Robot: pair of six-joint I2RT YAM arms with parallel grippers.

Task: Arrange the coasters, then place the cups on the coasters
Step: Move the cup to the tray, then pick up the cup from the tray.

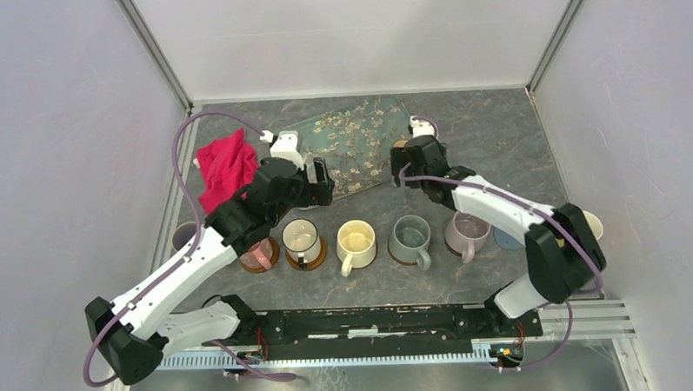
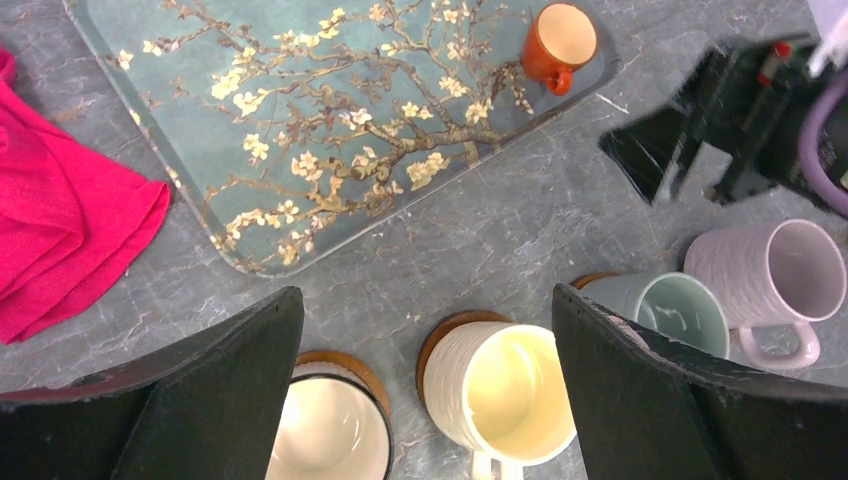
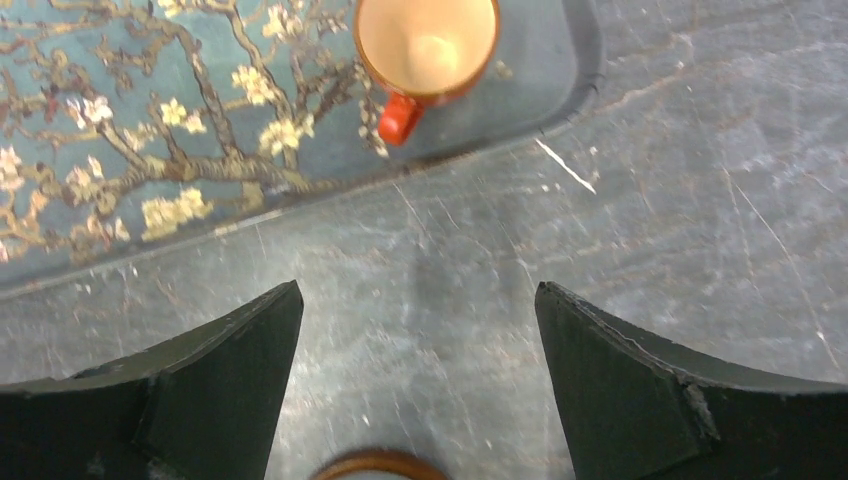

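A row of cups stands on orange-brown coasters: a pink cup (image 1: 260, 253) half under my left arm, a cream cup (image 1: 302, 240) (image 2: 330, 430), a yellow cup (image 1: 356, 244) (image 2: 510, 385), a grey-green cup (image 1: 410, 237) (image 2: 675, 310) and a mauve cup (image 1: 467, 233) (image 2: 775, 270). A grey-blue coaster (image 1: 506, 239) lies bare beside the mauve cup. An orange cup (image 2: 560, 40) (image 3: 425, 45) sits on the tray's corner. My left gripper (image 1: 322, 183) (image 2: 427, 295) hangs open above the cream and yellow cups, holding nothing. My right gripper (image 1: 400, 169) (image 3: 418, 290) is open over bare table just short of the orange cup.
The floral tray (image 1: 350, 143) (image 2: 300, 130) (image 3: 130, 200) lies at the back centre, with a red cloth (image 1: 226, 169) (image 2: 60, 230) to its left. One more cup (image 1: 184, 236) stands at the far left and another (image 1: 593, 224) at the far right behind the right arm.
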